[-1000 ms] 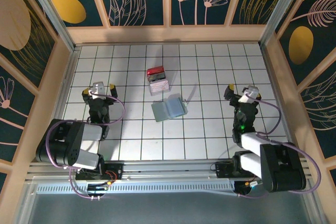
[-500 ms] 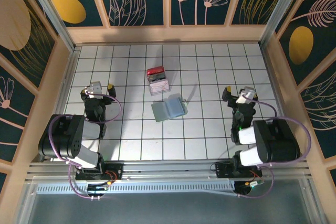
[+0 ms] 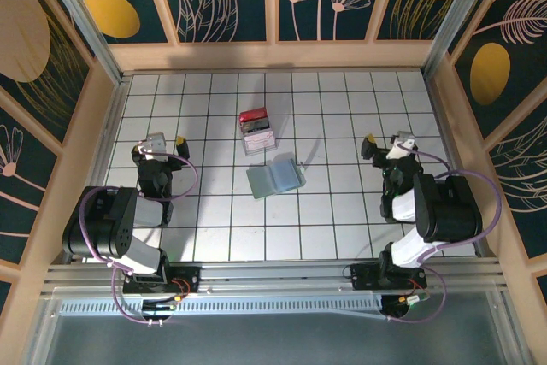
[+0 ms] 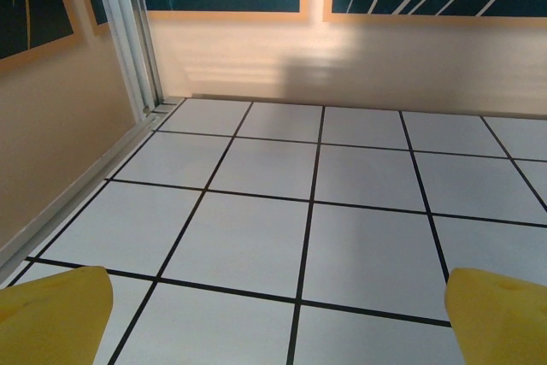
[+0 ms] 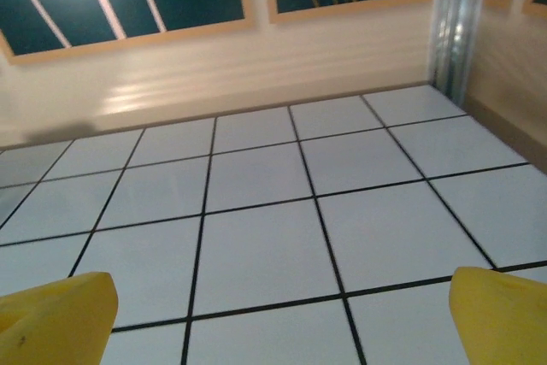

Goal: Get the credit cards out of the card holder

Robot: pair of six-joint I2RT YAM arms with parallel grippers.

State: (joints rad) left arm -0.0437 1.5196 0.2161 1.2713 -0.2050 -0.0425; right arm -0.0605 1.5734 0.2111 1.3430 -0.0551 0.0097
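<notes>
The card holder [image 3: 275, 177] lies open and flat on the tiled floor near the middle, two pale green-grey and blue-grey leaves side by side. Credit cards cannot be made out in it from this distance. My left gripper [image 3: 158, 144] is far to its left, open, with nothing between its yellow fingertips [image 4: 53, 314]; in the left wrist view the left gripper [image 4: 278, 318] looks over bare tiles. My right gripper [image 3: 389, 144] is well to the holder's right, also open and empty. Bare tiles lie ahead of the right gripper [image 5: 278, 318] between its yellow fingertips [image 5: 500, 314].
A red-topped block with a clear whitish base [image 3: 255, 130] stands just beyond the card holder. Wooden walls [image 3: 273, 55] enclose the white tiled floor [image 3: 222, 220] on three sides. A metal corner post [image 4: 128, 32] rises ahead of the left gripper.
Both arms have folded back with elbows raised, the left first and then the right. The right gripper has shifted slightly toward the far wall. The card holder has not moved.
</notes>
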